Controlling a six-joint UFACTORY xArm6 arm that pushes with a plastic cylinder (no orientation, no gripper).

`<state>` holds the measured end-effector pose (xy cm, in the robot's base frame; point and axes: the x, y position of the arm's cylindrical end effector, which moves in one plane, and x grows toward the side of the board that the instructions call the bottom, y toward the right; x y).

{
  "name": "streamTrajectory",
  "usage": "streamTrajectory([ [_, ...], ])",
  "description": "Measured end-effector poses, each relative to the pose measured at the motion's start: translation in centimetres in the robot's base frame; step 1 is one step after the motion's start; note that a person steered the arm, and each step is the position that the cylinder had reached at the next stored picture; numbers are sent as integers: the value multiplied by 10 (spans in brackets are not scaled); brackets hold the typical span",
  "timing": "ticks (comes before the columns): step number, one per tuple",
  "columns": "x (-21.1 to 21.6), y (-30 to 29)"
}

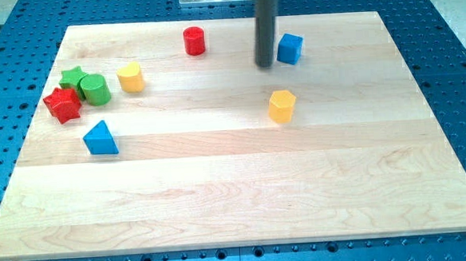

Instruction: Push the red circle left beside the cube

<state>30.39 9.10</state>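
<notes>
The red circle (pixel 194 41), a short red cylinder, stands near the view's top, left of centre. The blue cube (pixel 290 47) sits to its right, near the top. My rod comes down from the top edge, and my tip (pixel 265 65) rests on the board just left of the blue cube, close to it. The red circle is well to the left of my tip, with a gap between them.
A yellow hexagon block (pixel 281 105) lies below my tip. At the view's left are a yellow block (pixel 131 76), a green cylinder (pixel 95 89), a green star (pixel 72 76), a red star (pixel 63 104) and a blue triangle (pixel 100 139). The wooden board (pixel 237 202) lies on a blue perforated table.
</notes>
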Motion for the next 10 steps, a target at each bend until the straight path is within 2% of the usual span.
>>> streamTrajectory([
  [1, -9, 56],
  [2, -9, 64],
  [3, -13, 5],
  [4, 22, -111],
  [5, -8, -186],
  [6, -19, -255],
  [7, -32, -214],
  [8, -36, -127],
  [9, -57, -174],
  [10, -91, -187],
])
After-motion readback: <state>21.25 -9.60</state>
